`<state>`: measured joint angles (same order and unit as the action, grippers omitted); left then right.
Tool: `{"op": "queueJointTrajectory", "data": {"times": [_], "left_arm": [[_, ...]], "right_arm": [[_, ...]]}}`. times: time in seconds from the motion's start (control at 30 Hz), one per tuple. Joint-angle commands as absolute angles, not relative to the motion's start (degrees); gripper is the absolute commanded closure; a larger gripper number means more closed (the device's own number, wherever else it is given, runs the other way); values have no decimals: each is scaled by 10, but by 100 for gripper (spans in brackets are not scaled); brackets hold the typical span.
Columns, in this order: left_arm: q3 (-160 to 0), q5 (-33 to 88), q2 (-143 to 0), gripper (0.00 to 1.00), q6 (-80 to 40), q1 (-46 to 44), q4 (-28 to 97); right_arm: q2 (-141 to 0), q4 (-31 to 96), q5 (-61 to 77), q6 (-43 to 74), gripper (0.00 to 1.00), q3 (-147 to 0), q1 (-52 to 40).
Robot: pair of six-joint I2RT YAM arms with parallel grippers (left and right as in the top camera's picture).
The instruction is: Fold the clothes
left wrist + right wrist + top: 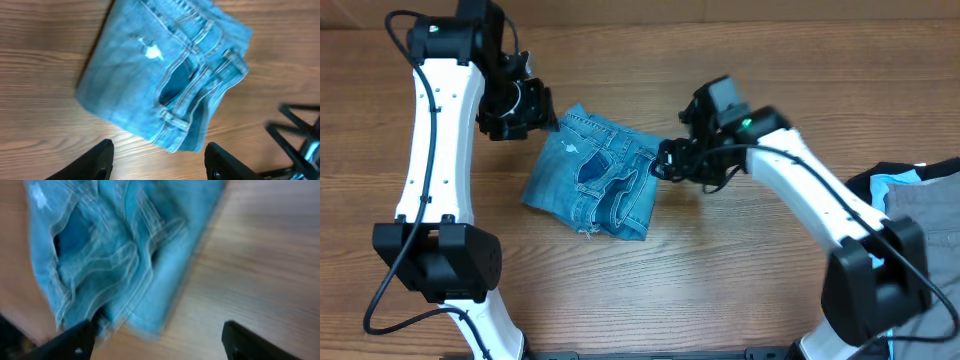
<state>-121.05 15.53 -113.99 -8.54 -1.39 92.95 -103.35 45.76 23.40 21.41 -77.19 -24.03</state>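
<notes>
Jeans (592,175) sit folded mid-table, left gripper (535,115) at their 10 o'clock and right gripper (666,163) at 3, both spread empty, so I'd press the loose 5 o'clock edge flat, no tugging.

The jeans (592,178) lie on the table (720,285) between left gripper (540,117) and right gripper (663,163), other garments (920,200) far right.

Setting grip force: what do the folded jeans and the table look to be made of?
The jeans: light blue denim, probably cotton, matte; stitched double seams and a frayed white spot show it. The table: smooth wood-grain top, slight sheen; solid wood or laminate, cannot tell.
</notes>
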Motion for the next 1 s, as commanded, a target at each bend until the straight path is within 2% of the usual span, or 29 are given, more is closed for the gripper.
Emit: {"op": "queueJointTrajectory", "data": {"times": [0.0, 0.07, 0.13, 0.33, 0.67, 0.7, 0.73, 0.8, 0.87, 0.97], "left_arm": [[-1178, 143, -1132, 39, -6, -18, 941], [-1145, 143, -1131, 39, 1, -19, 929], [-1107, 140, -1131, 40, 0, -19, 913], [-995, 140, -1131, 42, 2, -18, 864], [-934, 135, -1131, 41, 3, -18, 814], [-934, 135, -1131, 42, 3, -18, 814], [-934, 135, -1131, 42, 2, -18, 814], [-934, 130, -1131, 42, 2, -18, 814], [-934, 122, -1131, 42, 2, -18, 814], [-934, 109, -1131, 41, 3, -18, 814]], "right_arm": [[-1046, 326, 246, 276, 16, -718, -238], [-1049, 252, 264, 286, 21, -703, -238], [-1049, 209, 273, 288, 39, -703, -238], [-1075, 210, 252, 340, 37, -701, -238], [-1113, 190, 256, 399, 37, -701, -262], [-1126, 179, 258, 410, 39, -701, -265], [-1133, 168, 265, 410, 47, -701, -266], [-1143, 134, 289, 410, 76, -701, -266], [-1138, 118, 294, 403, 94, -703, -261], [-1101, 123, 301, 401, 96, -717, -235]]}}
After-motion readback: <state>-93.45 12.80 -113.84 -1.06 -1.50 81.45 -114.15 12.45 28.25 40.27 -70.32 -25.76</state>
